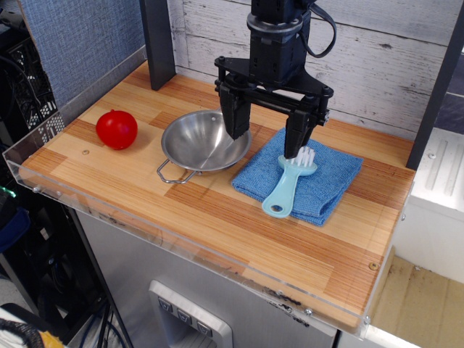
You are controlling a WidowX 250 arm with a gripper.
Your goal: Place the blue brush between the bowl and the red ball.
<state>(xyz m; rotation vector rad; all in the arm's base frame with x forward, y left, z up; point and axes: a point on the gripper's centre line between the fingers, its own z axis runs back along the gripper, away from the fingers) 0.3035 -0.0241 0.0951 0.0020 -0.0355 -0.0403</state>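
On the wooden bench (217,217) there is one blue brush (290,183), one bowl (206,141), one red ball (117,130) and one folded blue cloth (304,177). The black end effector (266,141) hangs over the middle of the bench with its two fingers spread wide and nothing held between them. One finger (235,119) stands in front of the bowl's near-side rim, whether touching it cannot be told; the other finger (296,141) comes down at the white bristles of the brush head, and contact there cannot be made out either. The blue brush lies flat on the cloth directly below and slightly toward the camera from the end effector, its bristled head up under the fingertip and its flat pale aqua handle running away toward the front edge, ending in a round hole. The bowl sits just beside the end effector, on the side away from the cloth, shiny steel with a wire loop handle at its front. The red ball rests to the left of the bowl, apart from it, glossy and tomato-like.
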